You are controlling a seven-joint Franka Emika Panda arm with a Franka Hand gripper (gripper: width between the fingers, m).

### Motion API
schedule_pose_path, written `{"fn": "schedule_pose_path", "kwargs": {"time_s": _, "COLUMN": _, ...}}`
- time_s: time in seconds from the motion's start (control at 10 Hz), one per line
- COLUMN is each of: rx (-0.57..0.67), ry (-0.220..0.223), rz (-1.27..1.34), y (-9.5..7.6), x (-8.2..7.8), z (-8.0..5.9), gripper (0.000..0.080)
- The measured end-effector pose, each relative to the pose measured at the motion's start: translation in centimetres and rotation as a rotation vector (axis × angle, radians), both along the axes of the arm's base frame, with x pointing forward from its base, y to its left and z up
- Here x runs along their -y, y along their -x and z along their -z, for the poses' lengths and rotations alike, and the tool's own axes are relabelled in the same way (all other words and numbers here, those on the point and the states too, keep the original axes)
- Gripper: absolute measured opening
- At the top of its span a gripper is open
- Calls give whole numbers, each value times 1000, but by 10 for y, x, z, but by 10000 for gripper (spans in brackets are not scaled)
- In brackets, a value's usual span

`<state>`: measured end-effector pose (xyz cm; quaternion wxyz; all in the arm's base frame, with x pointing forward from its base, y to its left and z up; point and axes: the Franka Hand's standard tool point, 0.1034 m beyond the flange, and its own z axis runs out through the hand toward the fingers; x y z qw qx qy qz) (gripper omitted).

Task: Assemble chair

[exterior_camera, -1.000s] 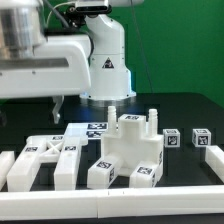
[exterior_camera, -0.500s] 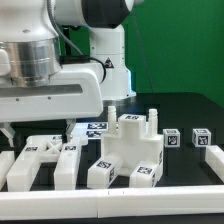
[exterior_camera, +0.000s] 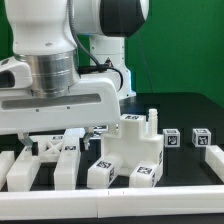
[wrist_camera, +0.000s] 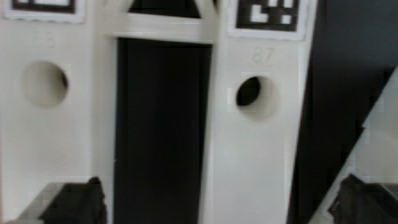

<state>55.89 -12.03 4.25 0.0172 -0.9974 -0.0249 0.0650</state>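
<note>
1. Wrist view shows your end effector (wrist_camera: 217,205) with jaws wide apart and empty, and the matte white holed chair post (wrist_camera: 249,120) directly beneath.
2. Centre on it, avoiding the neighbouring white post (wrist_camera: 54,100), then descend squarely.

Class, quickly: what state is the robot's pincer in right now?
Pincer: open, holding nothing, above two white chair posts.
</note>
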Motion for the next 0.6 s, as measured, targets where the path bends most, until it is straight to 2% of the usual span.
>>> {"fn": "schedule_pose_path", "kwargs": {"time_s": 0.6, "rx": -25, "ry": -2, "rz": -7, "y": 6, "x": -5, "z": 16, "gripper": 649}}
